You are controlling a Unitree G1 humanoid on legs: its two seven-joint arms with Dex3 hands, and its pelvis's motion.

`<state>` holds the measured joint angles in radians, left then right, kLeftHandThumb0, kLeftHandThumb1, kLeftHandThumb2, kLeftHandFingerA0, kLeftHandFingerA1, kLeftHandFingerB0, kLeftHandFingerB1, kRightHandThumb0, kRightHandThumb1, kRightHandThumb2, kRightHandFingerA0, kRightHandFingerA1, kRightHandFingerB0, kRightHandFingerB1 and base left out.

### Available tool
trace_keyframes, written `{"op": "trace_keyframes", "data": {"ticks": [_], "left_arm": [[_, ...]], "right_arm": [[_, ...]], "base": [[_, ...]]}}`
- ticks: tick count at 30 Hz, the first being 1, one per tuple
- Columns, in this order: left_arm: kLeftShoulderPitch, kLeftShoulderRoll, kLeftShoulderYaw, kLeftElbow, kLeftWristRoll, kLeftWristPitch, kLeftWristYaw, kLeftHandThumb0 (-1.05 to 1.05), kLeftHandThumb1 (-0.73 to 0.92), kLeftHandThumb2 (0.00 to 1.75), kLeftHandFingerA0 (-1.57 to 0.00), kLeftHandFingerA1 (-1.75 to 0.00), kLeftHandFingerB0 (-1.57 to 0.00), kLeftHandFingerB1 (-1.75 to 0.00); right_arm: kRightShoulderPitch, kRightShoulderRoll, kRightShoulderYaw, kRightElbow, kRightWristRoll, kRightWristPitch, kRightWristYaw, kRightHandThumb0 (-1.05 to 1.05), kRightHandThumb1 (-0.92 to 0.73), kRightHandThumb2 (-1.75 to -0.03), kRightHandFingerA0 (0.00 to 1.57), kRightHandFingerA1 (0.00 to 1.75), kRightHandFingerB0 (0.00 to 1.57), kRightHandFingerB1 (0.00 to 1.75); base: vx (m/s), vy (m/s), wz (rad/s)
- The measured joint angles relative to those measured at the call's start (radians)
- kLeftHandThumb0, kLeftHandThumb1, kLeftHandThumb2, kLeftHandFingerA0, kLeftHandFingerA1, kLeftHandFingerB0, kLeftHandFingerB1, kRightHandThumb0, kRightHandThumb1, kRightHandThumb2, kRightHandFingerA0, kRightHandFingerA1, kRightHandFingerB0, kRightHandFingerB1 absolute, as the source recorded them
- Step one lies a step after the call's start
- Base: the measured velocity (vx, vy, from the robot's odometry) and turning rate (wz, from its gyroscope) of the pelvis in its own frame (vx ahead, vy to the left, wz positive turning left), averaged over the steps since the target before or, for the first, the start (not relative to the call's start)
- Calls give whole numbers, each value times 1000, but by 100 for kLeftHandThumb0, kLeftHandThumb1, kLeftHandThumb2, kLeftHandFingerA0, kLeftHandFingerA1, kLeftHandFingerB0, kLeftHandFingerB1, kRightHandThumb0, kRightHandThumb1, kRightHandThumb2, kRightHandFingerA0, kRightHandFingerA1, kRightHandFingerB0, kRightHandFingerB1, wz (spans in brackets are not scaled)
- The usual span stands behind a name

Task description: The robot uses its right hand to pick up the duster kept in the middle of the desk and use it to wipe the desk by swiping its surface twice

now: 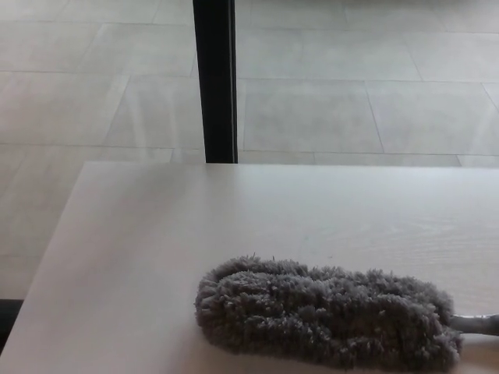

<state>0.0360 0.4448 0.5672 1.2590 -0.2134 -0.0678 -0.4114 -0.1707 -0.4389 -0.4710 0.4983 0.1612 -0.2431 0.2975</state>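
A grey fluffy duster (pixel 327 313) lies flat on the pale wooden desk (pixel 156 234), near its front edge and right of the middle. Its silvery handle (pixel 477 323) sticks out to the right and runs off the picture's edge. Neither of my hands shows in the head view, and nothing touches the duster.
A black vertical post (pixel 216 78) stands behind the desk's far edge, in front of a tiled floor (pixel 351 93). The desk's left edge runs diagonally down to the lower left corner.
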Motion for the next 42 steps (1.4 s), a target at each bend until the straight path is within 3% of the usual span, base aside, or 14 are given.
{"op": "trace_keyframes", "data": {"ticks": [6,7,11,12,14,15,25,26,28,29,34,38,39,42], "left_arm": [[-4,-1,0,0,-3,0,-10,-79,58,96,-27,-62,-15,-48],[-4,-1,0,0,-4,0,-11,-75,75,62,-28,-58,-19,-38],[-4,-2,0,0,-4,0,-13,-75,75,63,-27,-56,-18,-37],[-4,-2,0,0,-4,0,-14,-79,59,96,-27,-61,-14,-47],[-4,-2,0,1,-4,0,-16,-75,74,62,-30,-57,-19,-37],[-5,-2,0,1,-5,0,-17,-81,60,96,-27,-60,-14,-47],[-7,-2,0,2,-6,0,-29,-75,58,96,-26,-61,-17,-49],[-7,-2,0,2,-6,0,-30,-75,58,97,-25,-61,-17,-49],[-8,-2,0,2,-6,0,-33,-75,57,96,-25,-61,-17,-49],[-9,-2,0,2,-6,0,-33,-76,73,63,-29,-58,-25,-39],[-12,-2,1,3,-6,0,-35,-77,74,63,-29,-54,-26,-38],[-14,-2,1,5,-6,0,-36,-79,63,69,-29,-57,-26,-41],[-14,-2,1,6,-6,0,-37,-75,72,62,-31,-55,-28,-38],[-15,-2,1,7,-6,0,-41,-78,62,70,-29,-56,-26,-41]], "right_arm": [[-43,51,188,-109,-85,0,-6,-102,-65,-103,0,10,0,14],[-47,56,214,-118,-98,0,-7,-100,-65,-104,0,13,6,12],[-53,71,308,-141,-147,0,-10,-103,-63,-102,0,8,11,12],[-53,75,338,-147,-164,0,-11,-99,-61,-102,0,13,10,12],[-54,79,383,-155,-189,0,-15,-98,-62,-103,0,15,11,13],[-54,80,408,-156,-204,0,-18,-86,-67,-78,0,0,3,25],[-61,81,631,-154,-343,0,-41,-94,-61,-98,0,11,12,23],[-63,81,646,-153,-354,0,-44,-85,-74,-66,0,2,7,28],[-71,80,687,-152,-385,0,-50,-103,-66,-99,0,3,10,19],[-74,78,703,-152,-397,0,-53,-89,-58,-98,0,16,7,28],[-93,66,784,-152,-468,0,-75,-90,-56,-85,0,1,10,25],[-110,42,837,-152,-519,0,-95,-94,-56,-90,0,14,9,35],[-116,35,853,-151,-535,0,-102,-68,-62,-61,0,29,13,36],[-128,22,888,-145,-571,0,-126,-43,-59,-59,14,62,29,42]], "base": [[0,0,0],[0,0,0],[0,0,0],[0,0,0],[0,0,0],[0,0,0],[0,0,0],[0,0,0],[0,0,0],[0,0,0],[0,0,0],[0,0,0],[0,0,0],[0,0,0]]}}
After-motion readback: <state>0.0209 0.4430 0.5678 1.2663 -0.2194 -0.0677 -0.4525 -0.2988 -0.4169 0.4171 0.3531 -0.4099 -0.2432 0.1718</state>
